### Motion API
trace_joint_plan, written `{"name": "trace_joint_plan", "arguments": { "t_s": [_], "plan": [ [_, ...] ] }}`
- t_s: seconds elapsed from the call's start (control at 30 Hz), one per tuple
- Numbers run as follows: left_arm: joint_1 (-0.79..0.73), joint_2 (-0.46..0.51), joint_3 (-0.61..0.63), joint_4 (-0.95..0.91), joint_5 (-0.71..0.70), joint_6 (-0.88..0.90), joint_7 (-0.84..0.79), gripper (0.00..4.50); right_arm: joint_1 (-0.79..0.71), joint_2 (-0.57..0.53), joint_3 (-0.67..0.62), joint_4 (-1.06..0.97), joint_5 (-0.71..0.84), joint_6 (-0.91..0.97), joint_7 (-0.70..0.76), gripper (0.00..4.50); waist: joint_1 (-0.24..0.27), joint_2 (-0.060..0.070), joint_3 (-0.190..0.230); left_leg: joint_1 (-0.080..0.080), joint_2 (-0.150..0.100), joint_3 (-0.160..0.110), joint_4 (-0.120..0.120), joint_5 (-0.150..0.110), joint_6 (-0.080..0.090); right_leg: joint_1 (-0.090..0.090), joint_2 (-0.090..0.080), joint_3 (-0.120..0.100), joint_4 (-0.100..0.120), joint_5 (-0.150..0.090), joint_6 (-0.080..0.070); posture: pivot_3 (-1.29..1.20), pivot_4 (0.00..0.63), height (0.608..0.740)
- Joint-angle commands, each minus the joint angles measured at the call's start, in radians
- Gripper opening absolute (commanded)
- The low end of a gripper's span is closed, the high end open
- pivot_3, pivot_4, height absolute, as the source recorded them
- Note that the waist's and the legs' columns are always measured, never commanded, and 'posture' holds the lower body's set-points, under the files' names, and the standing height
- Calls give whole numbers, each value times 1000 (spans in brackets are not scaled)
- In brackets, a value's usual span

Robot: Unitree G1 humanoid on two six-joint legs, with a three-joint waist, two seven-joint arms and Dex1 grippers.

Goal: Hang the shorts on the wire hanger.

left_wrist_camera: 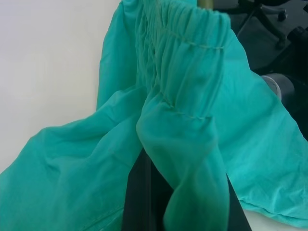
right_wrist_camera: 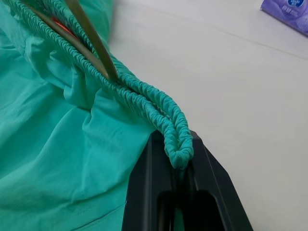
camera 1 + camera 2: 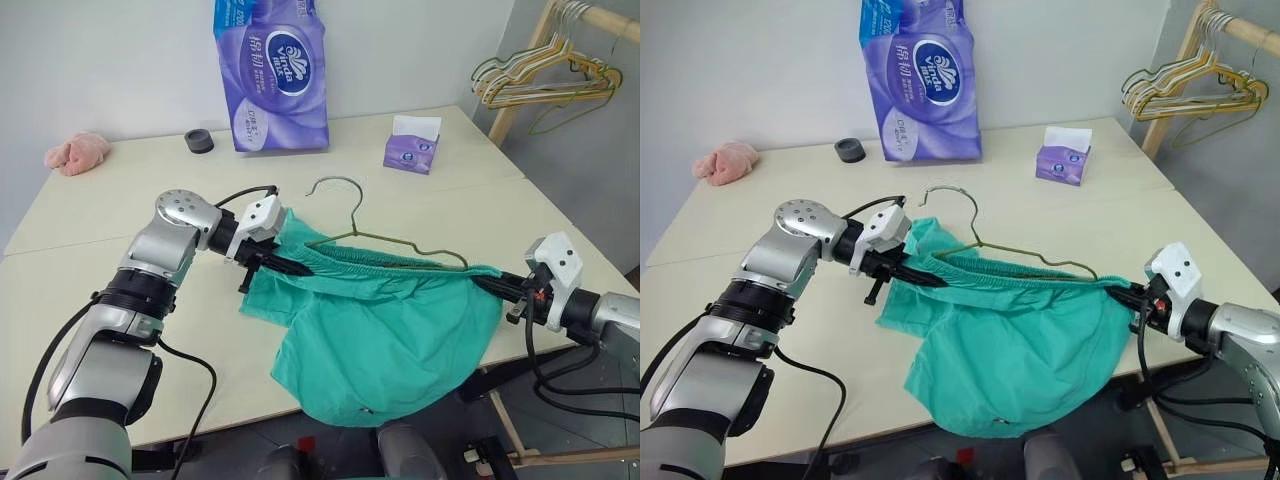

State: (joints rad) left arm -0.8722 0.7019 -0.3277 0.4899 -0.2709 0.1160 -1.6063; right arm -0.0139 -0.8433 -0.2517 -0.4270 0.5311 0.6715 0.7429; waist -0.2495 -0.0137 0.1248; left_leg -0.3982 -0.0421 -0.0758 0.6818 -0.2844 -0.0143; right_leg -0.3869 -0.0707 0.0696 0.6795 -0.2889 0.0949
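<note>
With the waistband stretched taut between two grips, held up across the middle of the frame: the shorts (image 3: 385,340), teal, legs sagging toward the lower centre and over the near edge of the table (image 3: 90,290). At centre left, left gripper (image 3: 290,264) pressed together, pinching one end of the gathered elastic; at right, right gripper (image 3: 500,287) likewise clamped on the other end, the fold of waistband seen wedged between its black fingers (image 2: 159,192) in the right wrist view. Pulled apart this way, probably to keep the waist opening long and narrow so the wire can sit inside it. Just above the waistband, the wire hanger (image 3: 400,243), dark olive, hook rising toward upper centre, one shoulder of the wire lying along the elastic and apparently passing inside the band. Further up the frame, unused: a purple tissue pack (image 3: 272,75), a small tissue box (image 3: 412,145), a pink cloth (image 3: 77,152) at far left.
</note>
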Motion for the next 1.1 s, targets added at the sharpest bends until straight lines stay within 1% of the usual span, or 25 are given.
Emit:
{"name": "trace_joint_plan", "arguments": {
  "t_s": [0.03, 0.17, 0.33, 0.47, 0.63, 0.77, 0.9, 1.0, 1.1],
  "plan": [
    [-21, 42, 28, 30, 23, -19, -8, 0, 12, -21, -62, 28, -35, -12, -20, 41, 0, 0, 0, 0, 0, 0, 0, 0, 0, 0, 0, 0, 0, 0, 0, -280, 114, 740],
    [-42, 18, 58, 66, 32, -11, 9, 0, 13, -21, -63, 28, -32, -13, -23, 41, 0, 0, 0, 0, 0, 0, 0, 0, 0, 0, 0, 0, 0, 0, 0, -280, 114, 740],
    [-40, 24, 45, 87, 65, -51, -5, 0, 17, -22, -66, 7, -29, -16, -23, 41, 0, 0, 0, 0, 0, 0, 0, 0, 0, 0, 0, 0, 0, 0, 0, -277, 116, 740],
    [-37, 25, 37, 111, 101, -99, -2, 0, -11, -49, -57, -47, -21, -3, -12, 41, 0, 0, 0, 0, 0, 0, 0, 0, 0, 0, 0, 0, 0, 0, 0, -281, 117, 740],
    [-37, 9, 35, 136, 136, -139, 14, 0, -61, -118, -7, -116, -19, 23, 21, 41, 0, 0, 0, 0, 0, 0, 0, 0, 0, 0, 0, 0, 0, 0, 0, -286, 119, 740],
    [-22, -32, 41, 114, 143, -126, 64, 0, -231, -162, 140, -172, -55, 75, 8, 41, -2, 1, 1, 0, 0, 1, 0, 0, 0, 0, 0, 1, 0, 0, 0, -293, 120, 740],
    [-17, -64, 52, 95, 134, -99, 80, 0, -337, -178, 276, -153, -126, 106, 14, 41, -3, 1, 1, 0, 1, 0, 0, 0, 0, -1, 0, -1, -1, 0, 0, -296, 118, 740],
    [-5, -74, 45, 73, 140, -98, 81, 0, -405, -176, 345, -123, -168, 109, 34, 41, -3, 1, 1, -1, 1, 0, 0, 0, 0, -1, 0, -1, -1, 0, 0, -298, 117, 740],
    [2, -91, 43, 64, 153, -100, 102, 0, -489, -203, 440, -122, -225, 96, 99, 41, -3, 1, 1, -1, 0, 1, 0, 0, 0, -1, -1, 0, -1, 0, 0, -295, 116, 740]
  ]
}}
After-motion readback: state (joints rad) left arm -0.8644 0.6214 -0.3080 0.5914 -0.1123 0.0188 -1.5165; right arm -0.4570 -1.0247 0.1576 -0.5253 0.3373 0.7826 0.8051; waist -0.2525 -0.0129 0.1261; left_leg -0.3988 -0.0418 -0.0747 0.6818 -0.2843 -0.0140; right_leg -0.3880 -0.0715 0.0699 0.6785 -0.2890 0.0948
